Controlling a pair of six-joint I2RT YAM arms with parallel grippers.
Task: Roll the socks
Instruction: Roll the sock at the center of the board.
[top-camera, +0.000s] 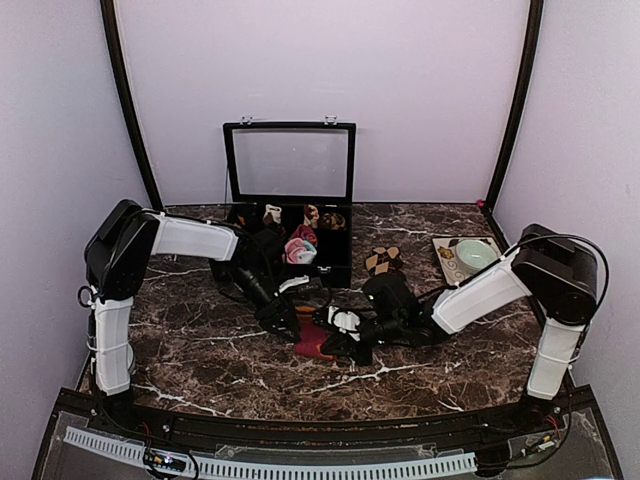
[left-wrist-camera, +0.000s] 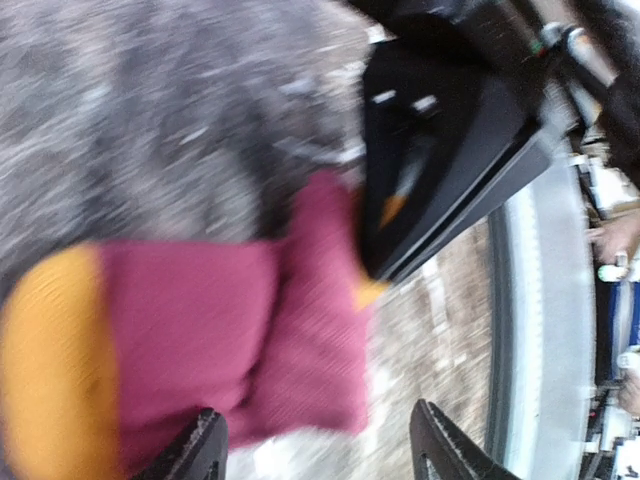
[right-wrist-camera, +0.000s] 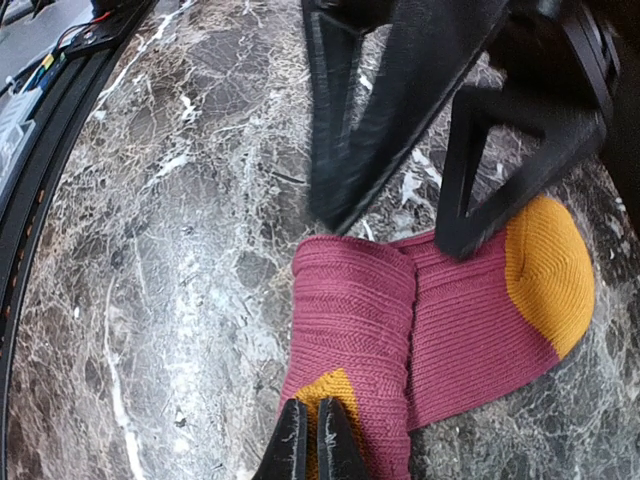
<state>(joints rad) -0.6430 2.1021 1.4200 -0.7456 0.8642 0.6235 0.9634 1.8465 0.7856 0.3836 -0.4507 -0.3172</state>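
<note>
The marble table (top-camera: 200, 350) bears a magenta sock (top-camera: 311, 339), black box (top-camera: 338, 266), diamond socks (top-camera: 383, 260) and tray (top-camera: 446, 264).

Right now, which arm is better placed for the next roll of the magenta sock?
Likely right: the right tool is shut on the sock at its folded edge, while the left tool stands open over it, gripping nothing.

Lilac walls (top-camera: 320, 60) surround a marble table (top-camera: 200, 350).

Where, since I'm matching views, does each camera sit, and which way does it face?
Top: above and behind, looking down on the table; left arm and right arm show.
Left wrist: looks down past open left fingers at the sock.
Right wrist: looks down past right fingers, shut on the sock.
Both wrist views share the sock.
</note>
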